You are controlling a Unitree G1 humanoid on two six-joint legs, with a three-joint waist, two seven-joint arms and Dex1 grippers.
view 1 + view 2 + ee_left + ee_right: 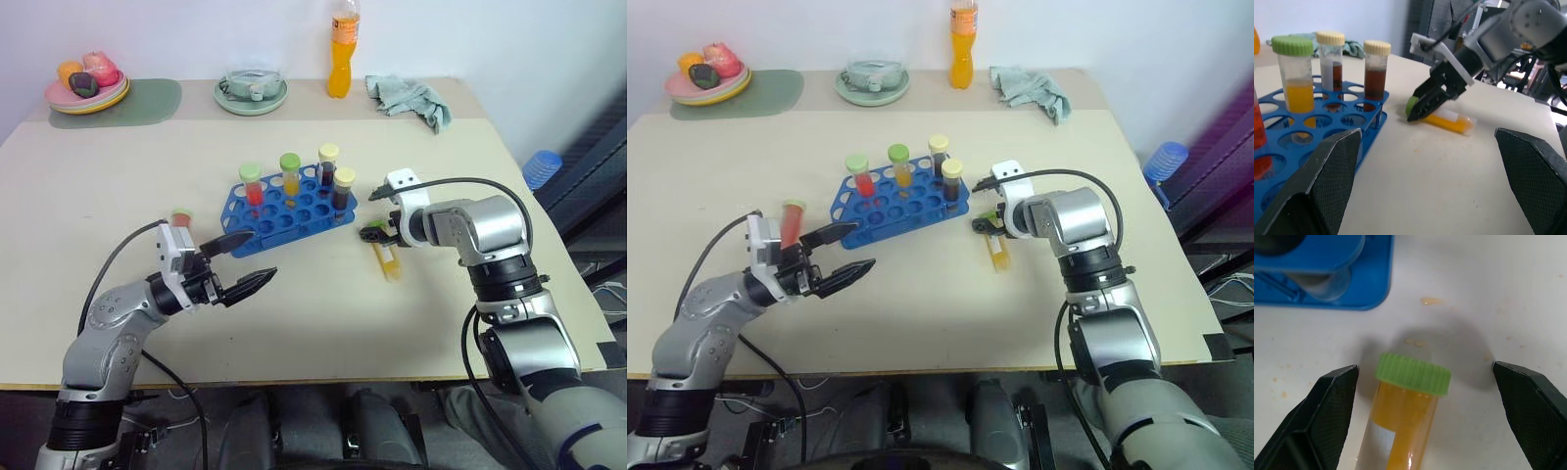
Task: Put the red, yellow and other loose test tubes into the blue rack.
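Observation:
The blue rack stands mid-table and holds a red tube, a yellow tube and two dark tubes. A loose yellow tube with a green cap lies on the table to the right of the rack. My right gripper points down at it, open, one finger on each side of the cap and not touching it. My left gripper hovers open and empty at the rack's near left corner. A loose red tube rises behind my left wrist, its base hidden.
At the back of the table are a fruit plate on a green mat, a bowl, an orange bottle and a crumpled cloth. A blue object sits beyond the table's right edge.

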